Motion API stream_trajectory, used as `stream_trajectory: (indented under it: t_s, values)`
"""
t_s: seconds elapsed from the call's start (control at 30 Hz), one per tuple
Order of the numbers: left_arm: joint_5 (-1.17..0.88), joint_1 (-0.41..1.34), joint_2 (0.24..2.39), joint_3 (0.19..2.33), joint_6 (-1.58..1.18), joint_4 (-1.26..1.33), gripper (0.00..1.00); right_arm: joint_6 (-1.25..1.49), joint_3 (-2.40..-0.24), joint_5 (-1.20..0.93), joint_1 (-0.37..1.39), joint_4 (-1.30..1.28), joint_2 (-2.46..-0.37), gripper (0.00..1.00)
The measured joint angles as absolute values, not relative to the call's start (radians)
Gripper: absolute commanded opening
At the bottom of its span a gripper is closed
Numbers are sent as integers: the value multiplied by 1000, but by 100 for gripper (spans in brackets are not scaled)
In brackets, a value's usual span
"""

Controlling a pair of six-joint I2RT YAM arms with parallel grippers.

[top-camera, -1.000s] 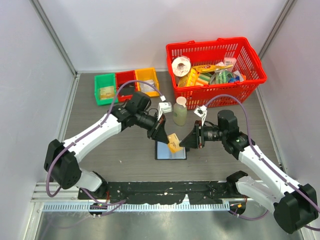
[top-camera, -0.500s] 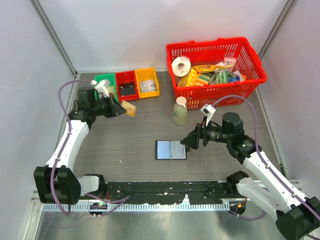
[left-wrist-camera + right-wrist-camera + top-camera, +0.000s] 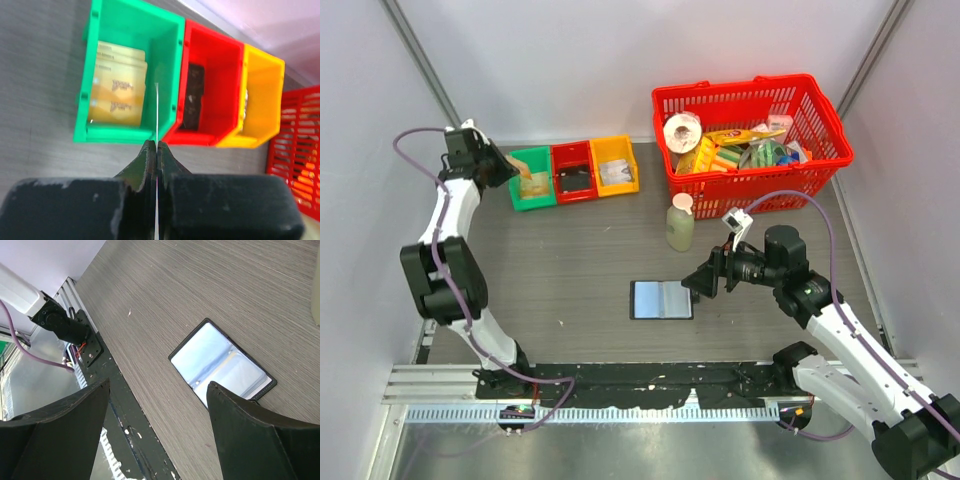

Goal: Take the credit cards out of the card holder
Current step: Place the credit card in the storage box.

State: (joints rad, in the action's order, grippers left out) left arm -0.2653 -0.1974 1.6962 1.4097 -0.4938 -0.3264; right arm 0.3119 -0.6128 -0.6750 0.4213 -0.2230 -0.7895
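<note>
A small flat black folding card holder point(image 3: 661, 299) lies spread open on the grey wood-grain tabletop point(image 3: 560, 270), roughly midway between the two arms. Its two pale blue-grey inner faces point(image 3: 222, 365) are turned up inside a narrow black border. A faint pocket edge shows on the right-hand face, and no card can be made out in it. The right claw point(image 3: 705, 283) hangs just to the holder's right, its fingers point(image 3: 65, 432) spread wide apart with nothing between them. At the far left, the left claw point(image 3: 517, 172) reaches over a square green plastic tray point(image 3: 517, 190) and is pinched tight on a thin credit card point(image 3: 156, 110). The wrist camera sees this card only edge-on, as a pale vertical line rising from between the black fingertips point(image 3: 148, 155), so its face colour cannot be read there. Inside the green tray lie several flat yellow-gold credit cards point(image 3: 117, 92), overlapping in a loose stack with small pale print on them. A red plastic tray point(image 3: 574, 172) with something dark in it touches the green one, and an orange-yellow tray point(image 3: 614, 165) follows in the same row. Farther right stand a small bottle of pale green liquid point(image 3: 680, 222) and a red plastic shopping basket point(image 3: 752, 175) full of groceries.
</note>
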Motion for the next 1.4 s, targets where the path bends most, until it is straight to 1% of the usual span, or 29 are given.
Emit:
stream_trajectory:
  t_s: [0.13, 0.3, 0.43, 0.6, 0.63, 0.77, 0.83, 0.93, 1.03, 1.17, 1.23, 1.33, 1.4]
  values:
    - [-248, -197, 1872, 1559, -481, -330, 0, 312, -611, -685, 421, -221, -785, 82]
    - [-272, -196, 2035, 1655, -485, -334, 0, 312, -611, -692, 421, -218, -785, 82]
    - [-290, -184, 2095, 1658, -491, -345, 0, 311, -611, -693, 421, -218, -786, 82]
    - [-310, -151, 2112, 1659, -495, -348, 0, 311, -611, -693, 421, -217, -799, 82]
    - [-314, -146, 2113, 1660, -495, -349, 3, 311, -611, -693, 421, -218, -799, 82]
    - [-311, -137, 2118, 1672, -490, -359, 35, 311, -610, -692, 421, -218, -799, 82]
    - [-293, -139, 2118, 1682, -485, -384, 49, 309, -610, -690, 421, -218, -799, 82]
    - [-246, -139, 2118, 1707, -466, -429, 62, 304, -610, -680, 421, -221, -798, 82]
    - [-197, -137, 2112, 1733, -448, -474, 73, 295, -611, -661, 421, -237, -797, 82]
    - [-104, -112, 2048, 1737, -411, -553, 79, 289, -616, -618, 421, -274, -796, 82]
    - [-51, -83, 1993, 1735, -404, -585, 80, 288, -622, -592, 421, -294, -799, 81]
    - [25, 4, 1850, 1692, -403, -601, 80, 288, -640, -554, 422, -325, -816, 79]
    - [56, 88, 1720, 1621, -411, -595, 80, 290, -649, -521, 424, -337, -842, 78]
